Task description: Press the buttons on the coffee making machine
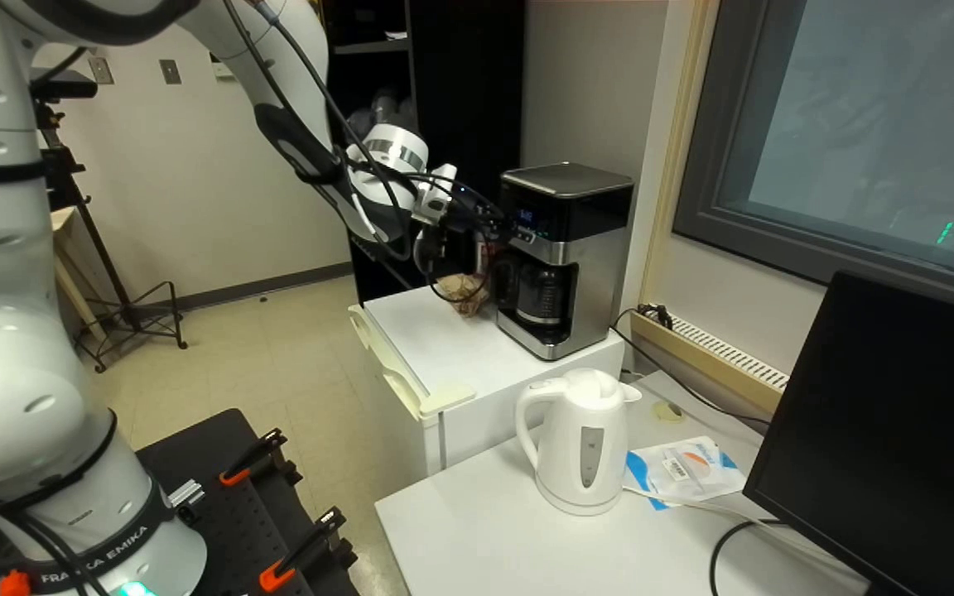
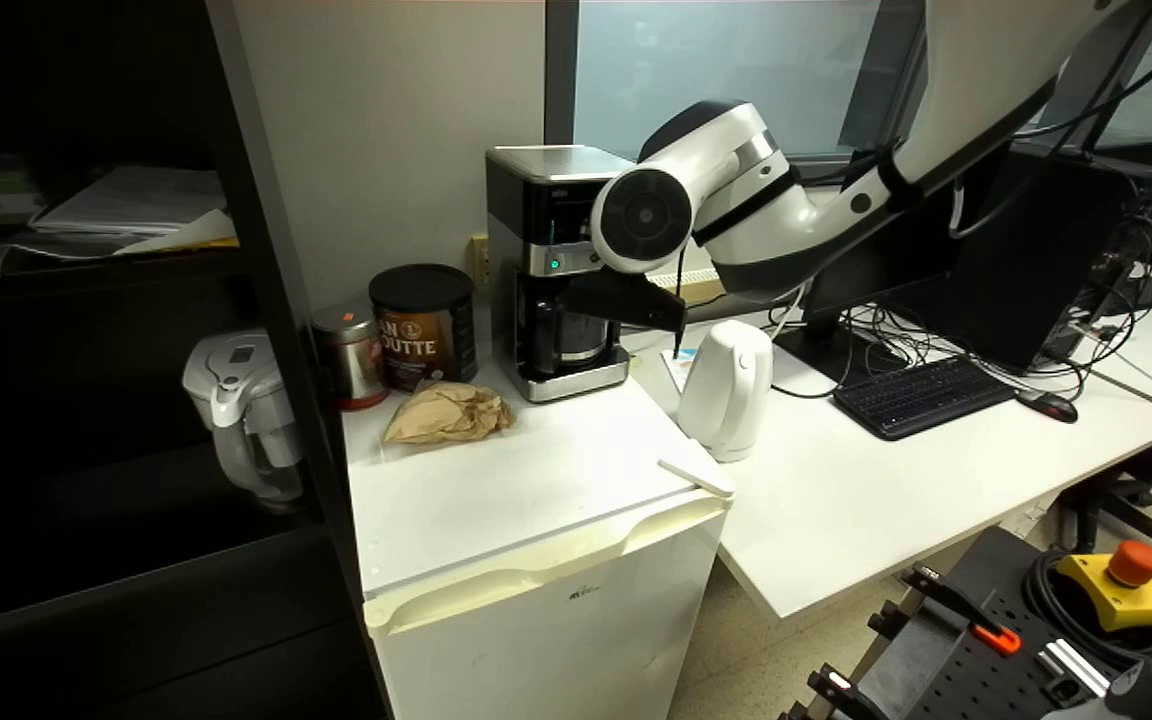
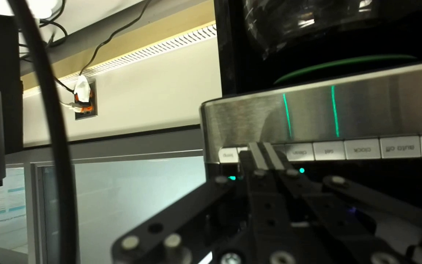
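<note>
- Coffee maker (image 1: pixel 568 248): upright on the fridge (image 2: pixel 526 470), toward its back, near the wall (image 2: pixel 386 150), in both exterior views. We judge the spot chosen for reach: the raised top lifts its front to the height of the gripper (image 3: pixel 261 148).
- Gripper: clenched, nothing visible between its fingers (image 3: pixel 258 157). We take this as deliberate, since two fingers set together make one slim, stiff probe suited to a single button.
- Buttons (image 3: pixel 329 150): one row along the silver band (image 3: pixel 313 113), labels inverted in the wrist view; "set" and "clock" are legible. The fingers overlap the row between "clean" and the end button. We cannot tell whether they touch or only hover in front.
- Carafe (image 1: pixel 542 294): seated in its bay beneath the band, which, in our view, leaves it out of the push.
- Kettle (image 1: pixel 583 443): upright on the lower table (image 1: pixel 477 530), well apart from the gripper; we expect no interference.
- Bag (image 2: pixel 448 412): on the fridge near the coffee maker, likely placed sideways of it so the front can be reached.
- Next move: we judge the pressing step in hand. A short, straight push is called for; sideways drift could strike a neighbouring button, and excess force could slide the coffee maker backward.
</note>
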